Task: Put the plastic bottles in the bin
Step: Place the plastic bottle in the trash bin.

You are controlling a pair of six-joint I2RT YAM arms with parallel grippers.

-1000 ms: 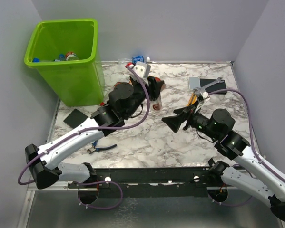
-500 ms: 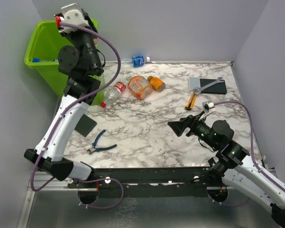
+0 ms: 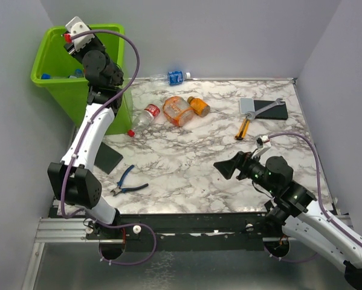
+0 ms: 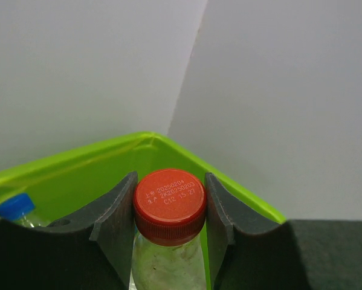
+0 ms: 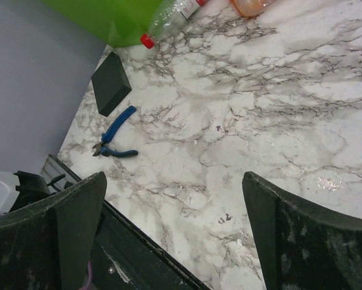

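**Top view:** the bin (image 3: 64, 99) stands at the far-left corner of the table (image 3: 193, 175). The left arm reaches up, w/ the left jaws at the bin's mouth, clamped on a red-capped bottle (image 3: 66, 37); the bottle is hidden here. Inside the bin is a blue-capped bottle (image 3: 46, 77) plus a few more, too small to sort out. Just right of the bin, near the far edge, a red-label bottle (image 3: 145, 116) lies w/ its red cap toward the bin. Next to it are a round orange bottle (image 3: 177, 110) and a small orange bottle (image 3: 199, 106). A blue-label bottle (image 3: 174, 77) lies at the far edge. Pliers (image 3: 125, 181) lie toward the near-left corner, w/ a black pad (image 3: 108, 158) by the left edge. Near the far-right corner, a wrench (image 3: 274, 104) lies across a second pad (image 3: 276, 113), w/ an orange-handled tool (image 3: 243, 128) beside it. The right jaws sit low over the near-right part.

**Left wrist:** the left jaws are closed on the red-capped bottle just under the cap, clear neck btwn them. A corner of the bin's rim is behind, w/ the blue-capped bottle lower left.

**Right wrist:** the right jaws are spread wide, nothing btwn them, only bare table below. Pliers, black pad, red-label bottle and a bit of the bin show beyond.
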